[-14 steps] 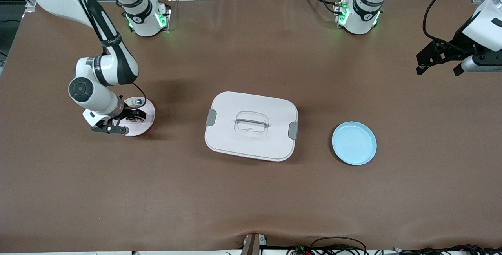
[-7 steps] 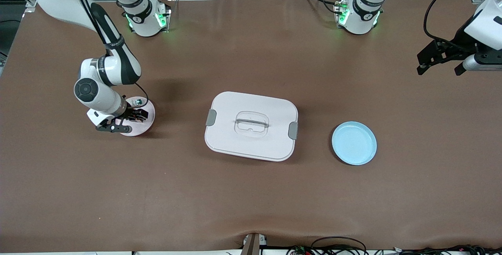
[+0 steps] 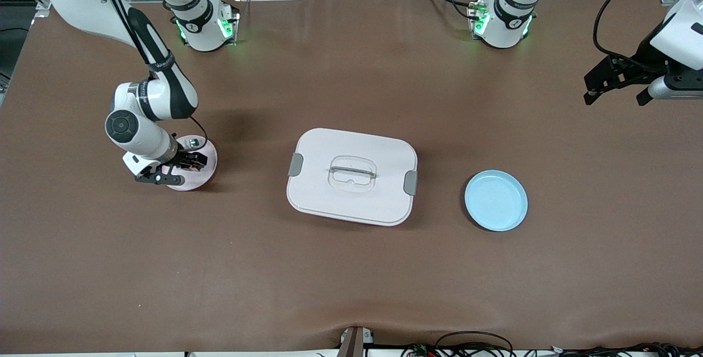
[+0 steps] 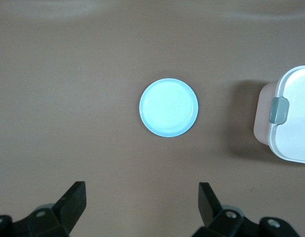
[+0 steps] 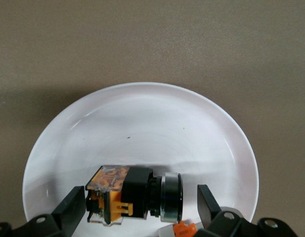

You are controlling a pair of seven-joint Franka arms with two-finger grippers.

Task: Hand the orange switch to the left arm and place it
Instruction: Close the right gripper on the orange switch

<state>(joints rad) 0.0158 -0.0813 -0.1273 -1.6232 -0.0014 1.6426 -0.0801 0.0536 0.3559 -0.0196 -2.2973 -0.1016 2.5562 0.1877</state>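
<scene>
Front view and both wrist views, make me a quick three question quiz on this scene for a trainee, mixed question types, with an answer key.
1. True or false: the orange switch lies on the pink plate, between the open fingers of the right gripper.
2. Multiple choice: the left gripper is A) shut on the switch, B) open, up over the table's left-arm end, C) resting on the box.
3. Fill in: the box lies on the table between the pink plate and the ____ plate.

Key: 1 true; 2 B; 3 blue.
</scene>
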